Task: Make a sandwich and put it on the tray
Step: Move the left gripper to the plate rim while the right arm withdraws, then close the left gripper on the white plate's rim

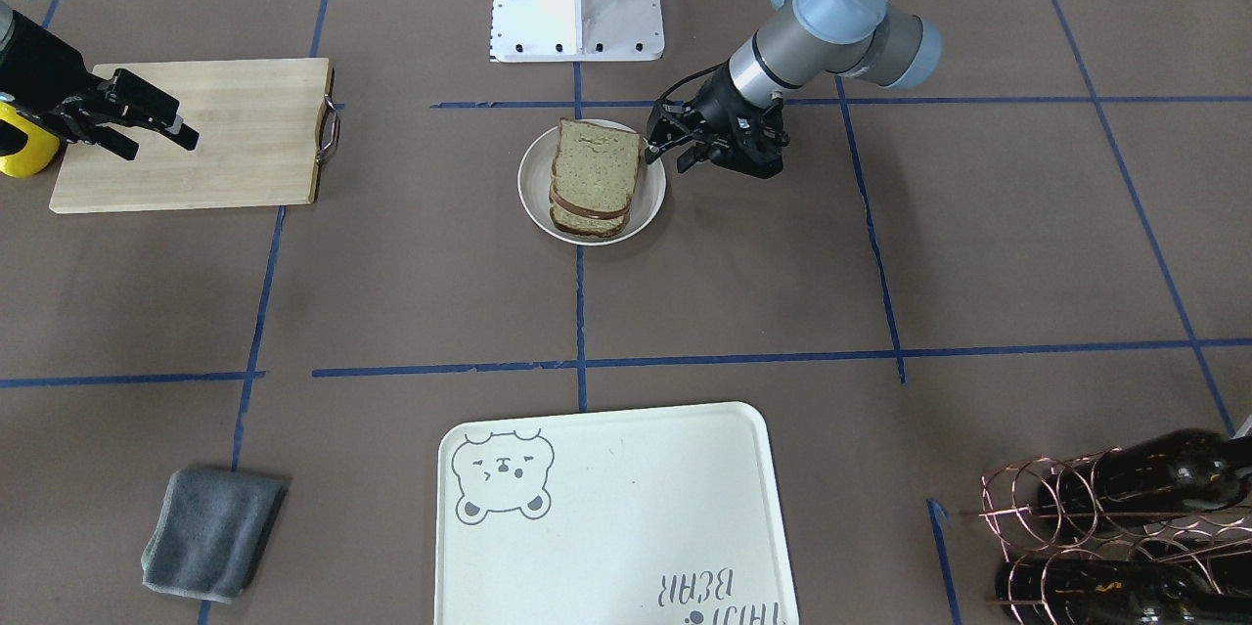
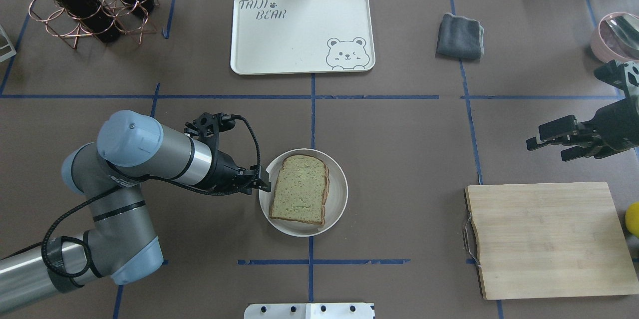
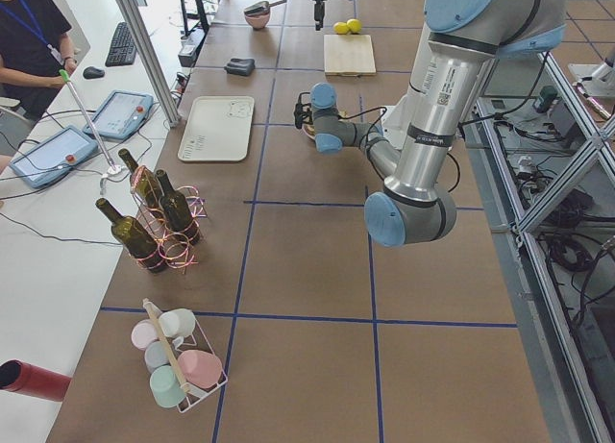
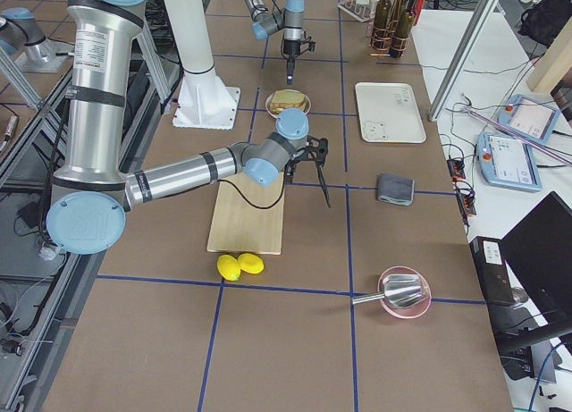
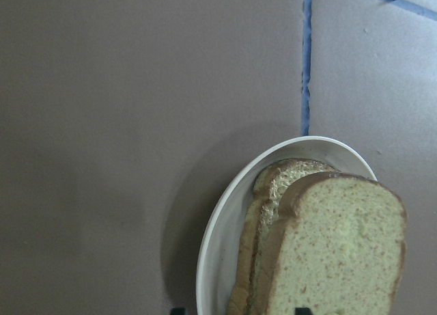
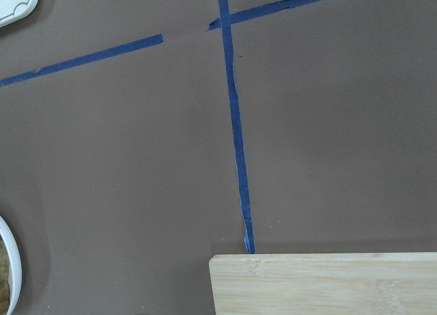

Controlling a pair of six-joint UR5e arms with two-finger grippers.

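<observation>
Right, the sandwich (image 2: 299,189), a flat stack of square greenish-tan toy bread slices with dark brown crusts, sits on a small round white dish (image 2: 339,194) in the middle of the brown worktop (image 2: 399,159). Only bread shows from above, and the left wrist view catches two slices edge-on, the top one shifted a little off the one under it.

All clock directions here are read from the overhead view. At the dish's 9 o'clock the left end effector (image 2: 263,181) is right at the rim, low, jaws spread apart with nothing between them. Whether it touches the dish I cannot tell.

Straight up at 12 o'clock, well apart from the dish, lies the large cream-white rectangular tray (image 2: 299,29) with its grey bear face and lettering. A folded grey cloth (image 2: 460,36) lies at the tray's 3 o'clock.

Over at the dish's 4 o'clock is the light wooden cutting board (image 2: 544,239) with a metal handle. The right end effector (image 2: 546,142) hangs by the board's 12 o'clock edge, jaws parted and holding nothing. A copper wire rack of dark wine bottles (image 2: 85,4) stands at the dish's 10 o'clock.
</observation>
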